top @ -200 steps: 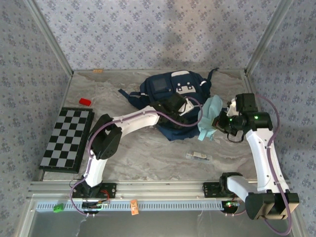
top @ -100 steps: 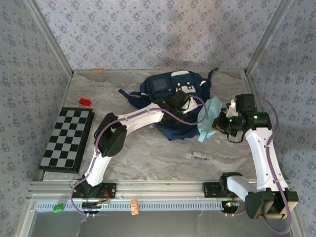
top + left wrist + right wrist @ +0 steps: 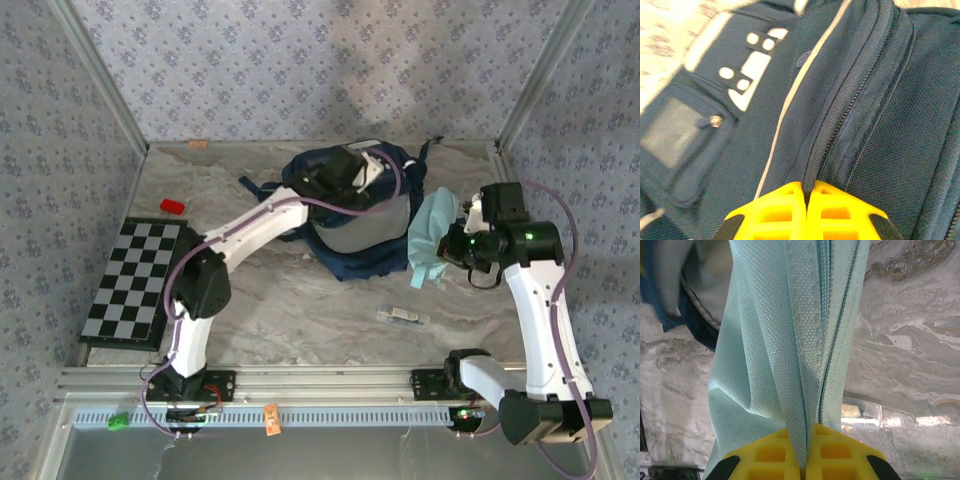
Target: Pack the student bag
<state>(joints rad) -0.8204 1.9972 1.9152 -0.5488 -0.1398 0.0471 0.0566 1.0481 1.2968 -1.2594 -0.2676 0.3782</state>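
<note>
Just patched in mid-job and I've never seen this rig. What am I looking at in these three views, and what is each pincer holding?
Two white robot arms stand at the table edge. The wide picture looks down from above; the other two come from wrist cameras, yellow fingers at the bottom. The left pincer is shut on a fold of the navy student bag by its zip. The right pincer is shut on a teal fabric pouch. Also on the table: a chessboard, a red block, a clear packet.
</note>
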